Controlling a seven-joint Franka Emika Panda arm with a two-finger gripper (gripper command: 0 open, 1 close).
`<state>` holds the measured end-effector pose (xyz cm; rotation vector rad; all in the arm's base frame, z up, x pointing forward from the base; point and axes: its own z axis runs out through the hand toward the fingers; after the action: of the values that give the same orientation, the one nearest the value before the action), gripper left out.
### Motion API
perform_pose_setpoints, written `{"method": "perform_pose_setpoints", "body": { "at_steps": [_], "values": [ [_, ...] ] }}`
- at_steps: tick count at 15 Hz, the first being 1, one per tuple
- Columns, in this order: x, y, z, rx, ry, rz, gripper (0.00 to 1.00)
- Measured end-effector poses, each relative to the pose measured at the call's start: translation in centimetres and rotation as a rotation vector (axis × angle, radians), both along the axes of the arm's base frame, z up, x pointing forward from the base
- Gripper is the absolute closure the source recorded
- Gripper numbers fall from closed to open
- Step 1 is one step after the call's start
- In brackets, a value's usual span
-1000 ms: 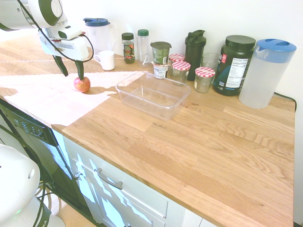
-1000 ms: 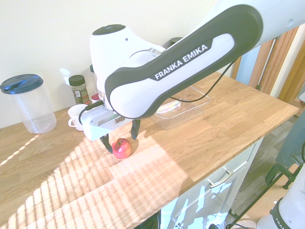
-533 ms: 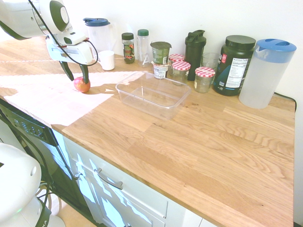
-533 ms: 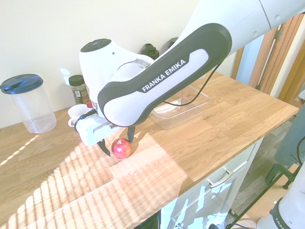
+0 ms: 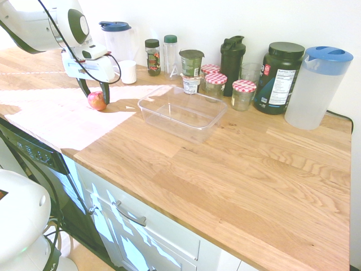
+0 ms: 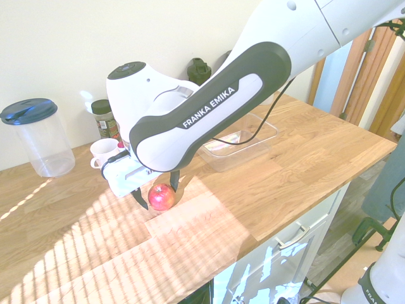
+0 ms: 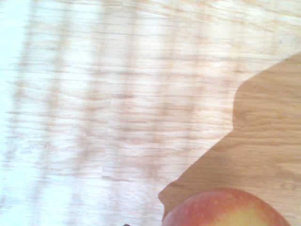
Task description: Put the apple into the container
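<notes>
A small red apple [image 5: 97, 100] [image 6: 161, 197] with yellowish patches sits on the sunlit wooden counter, left of the container. My gripper [image 5: 95, 92] [image 6: 157, 190] is down over it and open, one dark finger on each side, with a small gap visible. The wrist view shows the top of the apple [image 7: 225, 211] at the picture's bottom edge. The container [image 5: 181, 112] [image 6: 240, 140], a clear shallow rectangular tub with no lid, stands empty a short way off along the counter.
A white mug [image 5: 126, 71] and a blue-lidded pitcher [image 5: 117, 40] stand behind the apple. Spice bottles, red-checked-lid jars [image 5: 243, 93], a dark tub [image 5: 278, 77] and a tall blue-lidded pitcher [image 5: 318, 86] line the wall. The counter's front edge [image 5: 124, 175] runs close by.
The gripper has come down and shifted sideways, so its open fingers now stand on either side of the apple. The apple has stayed in place.
</notes>
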<state>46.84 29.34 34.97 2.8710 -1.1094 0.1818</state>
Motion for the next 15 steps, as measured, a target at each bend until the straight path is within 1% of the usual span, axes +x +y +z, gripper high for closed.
{"method": "perform_pose_setpoints", "body": {
  "at_steps": [10, 12, 15],
  "values": [
    [0.1, -0.1, 0.1, 0.001, -0.002, -0.011, 1.00],
    [1.0, 0.0, 1.5, 0.020, -0.021, -0.025, 1.00],
    [2.8, -0.6, 5.6, 0.047, -0.059, -0.055, 1.00]
  ]
}}
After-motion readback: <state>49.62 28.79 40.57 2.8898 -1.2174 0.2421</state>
